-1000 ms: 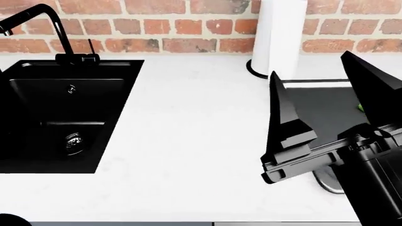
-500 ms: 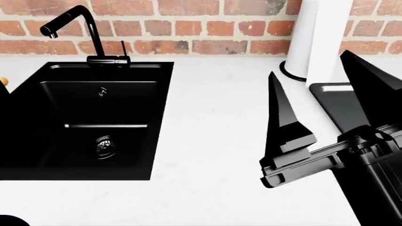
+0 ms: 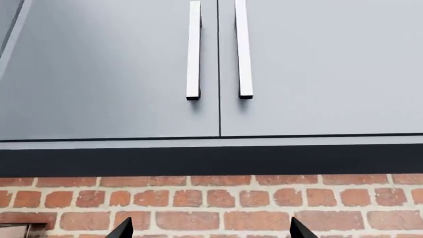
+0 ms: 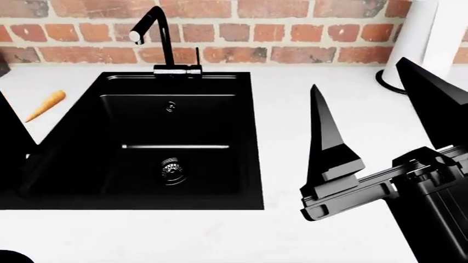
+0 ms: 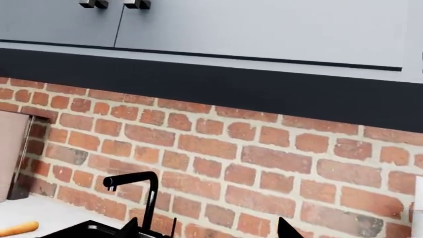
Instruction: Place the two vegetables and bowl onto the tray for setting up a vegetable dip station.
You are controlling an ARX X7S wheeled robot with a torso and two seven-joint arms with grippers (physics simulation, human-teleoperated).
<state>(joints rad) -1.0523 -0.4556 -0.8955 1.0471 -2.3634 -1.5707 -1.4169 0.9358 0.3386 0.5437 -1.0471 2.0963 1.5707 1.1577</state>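
The right gripper [image 4: 380, 104] fills the right side of the head view, held up in front of the camera with its two black, pointed fingers [image 4: 327, 137] spread wide apart and nothing between them. Its blocky black wrist body sits below the fingers, running off the lower right corner. In the right wrist view only the two fingertips [image 5: 286, 229] show, well apart. The left gripper [image 3: 210, 229] shows in its own wrist view as two dark tips, likewise parted and holding nothing.
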